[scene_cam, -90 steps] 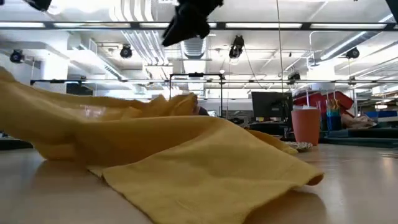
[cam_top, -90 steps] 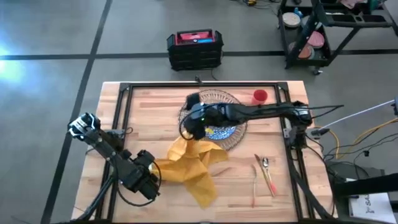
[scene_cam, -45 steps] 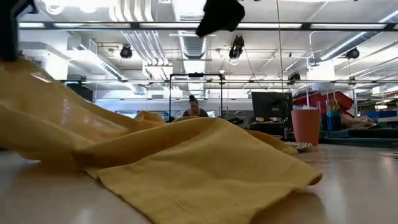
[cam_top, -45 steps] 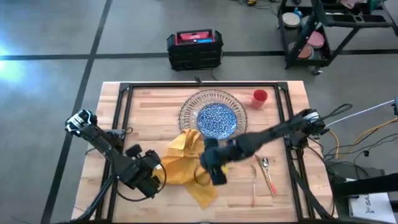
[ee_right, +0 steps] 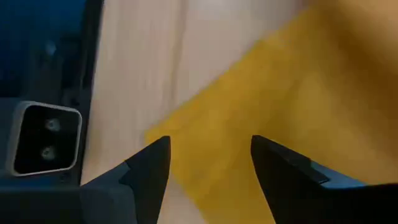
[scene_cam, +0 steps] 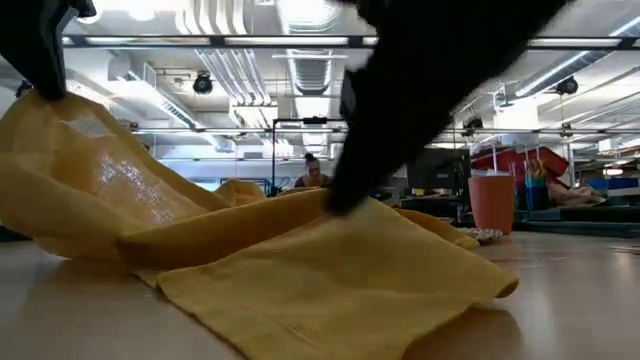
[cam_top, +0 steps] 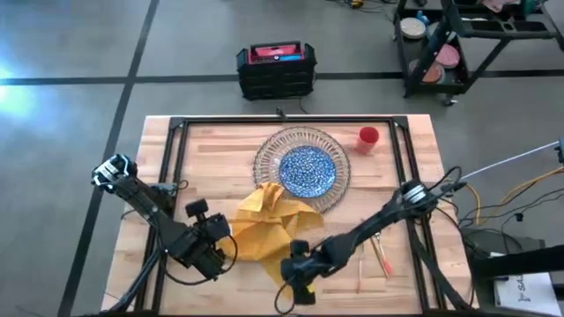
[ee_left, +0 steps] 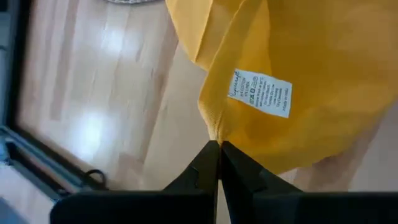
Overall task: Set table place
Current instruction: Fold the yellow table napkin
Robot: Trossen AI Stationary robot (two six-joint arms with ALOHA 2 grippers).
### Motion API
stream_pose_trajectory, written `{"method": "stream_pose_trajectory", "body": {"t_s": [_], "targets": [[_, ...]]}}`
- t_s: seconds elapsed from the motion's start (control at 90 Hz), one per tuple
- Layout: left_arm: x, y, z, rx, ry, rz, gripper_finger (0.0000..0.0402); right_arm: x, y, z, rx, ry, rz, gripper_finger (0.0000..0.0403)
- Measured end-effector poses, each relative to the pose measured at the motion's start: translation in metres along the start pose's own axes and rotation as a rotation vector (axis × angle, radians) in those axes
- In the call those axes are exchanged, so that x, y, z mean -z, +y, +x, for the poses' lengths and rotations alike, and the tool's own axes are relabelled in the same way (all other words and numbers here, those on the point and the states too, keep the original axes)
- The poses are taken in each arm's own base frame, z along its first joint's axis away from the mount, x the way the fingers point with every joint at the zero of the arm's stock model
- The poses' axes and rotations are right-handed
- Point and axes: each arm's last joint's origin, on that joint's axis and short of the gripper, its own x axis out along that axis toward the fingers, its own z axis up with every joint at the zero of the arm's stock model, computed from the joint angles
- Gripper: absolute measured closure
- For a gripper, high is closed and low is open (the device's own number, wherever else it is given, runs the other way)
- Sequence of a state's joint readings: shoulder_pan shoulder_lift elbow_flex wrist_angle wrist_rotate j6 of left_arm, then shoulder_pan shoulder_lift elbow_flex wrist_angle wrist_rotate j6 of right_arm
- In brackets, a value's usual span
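L gripper (ee_left: pixel 218 147) sits at abt 8 o'clock on the table (cam_top: pixel 220 150), fingers pinched tight on an edge of the napkin (cam_top: pixel 264 231), right by its white care label (ee_left: pixel 259 93). In the low view that pinched edge is lifted off the wood, cloth draping down from it.

R gripper (ee_right: pixel 208 163) is at abt 6 o'clock near the front edge, hovering over the napkin's front corner, fingers (ee_right: pixel 149 171) spread apart w/ yellow cloth showing between them; nothing held. R arm runs back diagonally toward 4 o'clock.

Napkin lies crumpled just front of table centre, its back part touching or overlapping the glass plate (cam_top: pixel 269 154) rim at abt 7 o'clock of that plate. One flap spreads flat toward the low camera.

Glass plate sits back of centre, abt 12 o'clock on the table, w/ the blue plate (cam_top: pixel 307 167) stacked inside it, roughly centred.

Cup (cam_top: pixel 367 137) stands upright at abt 1 o'clock, just beside the glass plate, not touching.

Cutlery (cam_top: pixel 382 255) lies at abt 4 o'clock, orange handles, partly hidden under the R arm; can't tell which pieces.

Beyond the table: black-and-red case (cam_top: pixel 276 67) on the floor at 12, black cart (cam_top: pixel 458 40) at 1–2. A person (scene_cam: pixel 312 172) shows far back in the low view.
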State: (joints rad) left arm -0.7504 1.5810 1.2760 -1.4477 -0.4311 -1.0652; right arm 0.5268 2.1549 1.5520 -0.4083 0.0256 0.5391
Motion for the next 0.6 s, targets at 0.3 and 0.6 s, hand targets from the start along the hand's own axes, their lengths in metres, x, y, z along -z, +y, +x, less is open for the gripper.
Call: {"method": "stream_pose_trajectory", "body": {"t_s": [0.3,0.6], "targets": [[0.019,-0.005,0.011,-0.010,0.077,0.072,0.0402,0.005,0.014,0.011,0.002,0.024,0.077,0.0186],[0.027,-0.009,0.011,-0.008,0.074,0.094,0.0402,0.024,0.019,0.020,0.141,0.071,0.125,0.0198]]}}
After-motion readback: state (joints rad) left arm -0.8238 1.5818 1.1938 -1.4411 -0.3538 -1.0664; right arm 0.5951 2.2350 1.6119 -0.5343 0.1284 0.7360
